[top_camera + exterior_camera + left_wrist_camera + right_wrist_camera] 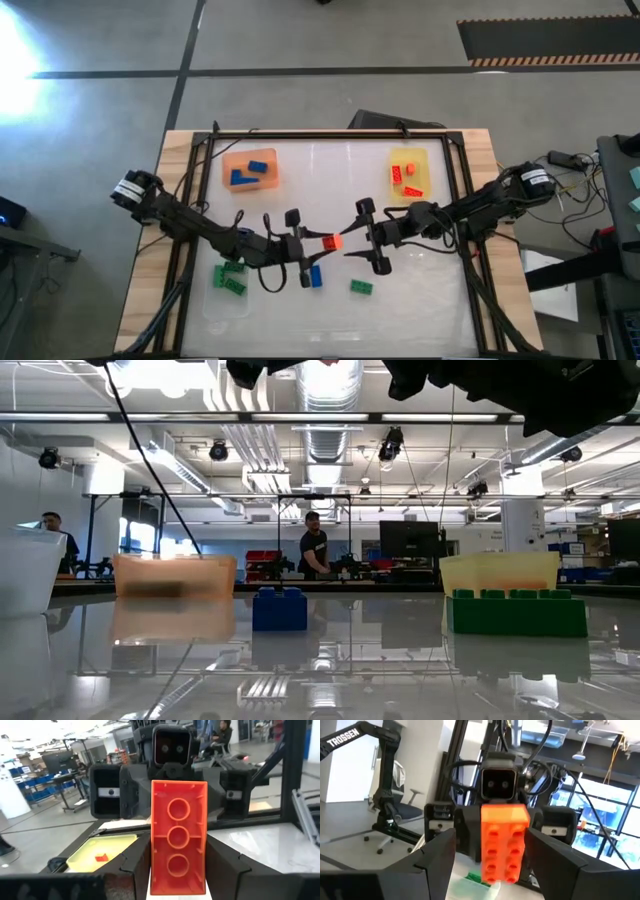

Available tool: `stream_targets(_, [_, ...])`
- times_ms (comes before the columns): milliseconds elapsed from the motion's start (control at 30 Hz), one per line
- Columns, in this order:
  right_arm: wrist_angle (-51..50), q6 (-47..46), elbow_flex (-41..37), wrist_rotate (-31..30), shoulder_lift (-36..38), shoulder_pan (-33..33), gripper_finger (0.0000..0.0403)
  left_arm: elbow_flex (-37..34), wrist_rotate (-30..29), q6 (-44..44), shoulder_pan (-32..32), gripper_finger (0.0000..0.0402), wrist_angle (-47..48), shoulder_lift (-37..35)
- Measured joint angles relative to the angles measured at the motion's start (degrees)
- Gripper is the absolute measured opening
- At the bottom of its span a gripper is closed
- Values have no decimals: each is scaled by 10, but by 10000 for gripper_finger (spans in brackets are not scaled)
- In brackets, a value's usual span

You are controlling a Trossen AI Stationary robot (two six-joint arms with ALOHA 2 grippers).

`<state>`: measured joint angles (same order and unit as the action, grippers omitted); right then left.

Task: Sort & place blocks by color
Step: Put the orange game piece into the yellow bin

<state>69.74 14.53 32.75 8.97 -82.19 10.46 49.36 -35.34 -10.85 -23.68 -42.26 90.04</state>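
Left gripper (312,243) clamping red-orange block (332,241) above table centre, block's long axis upright across fingers, hollow underside facing left wrist camera. Right gripper (362,240) facing it, fingers spread either side of block's far side, not touching. "TROSSEN" lettering showing on arm in right wrist view. Blue block (315,277) lying just beside left gripper.

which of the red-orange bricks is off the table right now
The red-orange brick held in the left gripper at mid-table, facing the right gripper. The other red-orange bricks lie in the yellow tray.
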Motion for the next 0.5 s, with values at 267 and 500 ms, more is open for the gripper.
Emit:
stream_targets(267, [-3, -4, 3, 0, 0, 0, 226, 7, 25, -1, 8, 130, -91, 55])
stream_targets(500, [-4, -6, 3, 0, -1, 0, 226, 13, 23, 0, 16, 130, -145, 93])
